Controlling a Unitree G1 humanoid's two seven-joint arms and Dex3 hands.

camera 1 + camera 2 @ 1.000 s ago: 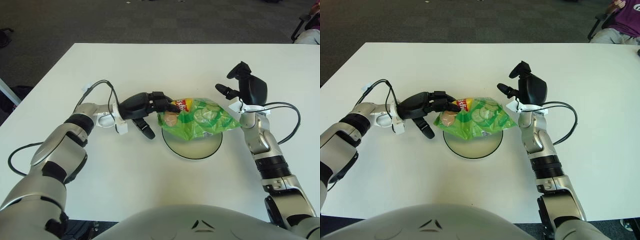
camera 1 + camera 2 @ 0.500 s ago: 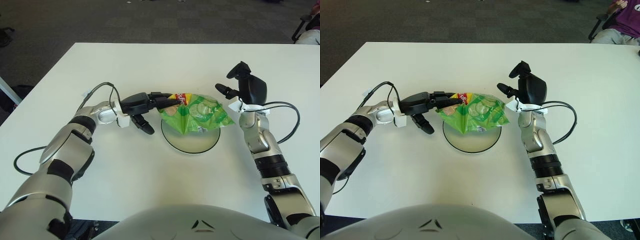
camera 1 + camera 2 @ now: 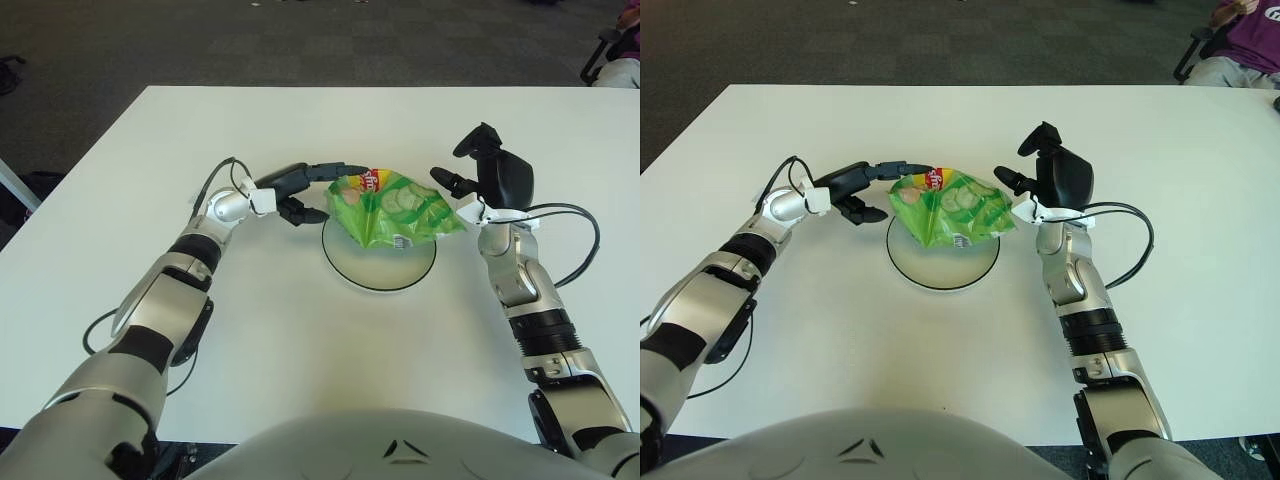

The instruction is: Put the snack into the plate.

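A green snack bag (image 3: 395, 208) with a red and yellow logo stands crumpled over the far half of the round white plate (image 3: 383, 270), its lower edge touching the plate. My left hand (image 3: 335, 180) reaches in from the left. Its long upper fingers (image 3: 335, 169) lie straight against the bag's top left corner, and one finger (image 3: 305, 213) hangs apart below. My right hand (image 3: 470, 165) shows upright just right of the bag with its fingers spread, holding nothing.
The white table (image 3: 300, 360) ends at a dark carpet at the back. Black cables loop beside both forearms, one at the right (image 3: 585, 235). A seated person shows at the far right corner (image 3: 1240, 40).
My left hand has swung up and toward the far side, and the bag's corner has moved that way too. The bag now stands more bunched over the plate. The right hand has stayed still.
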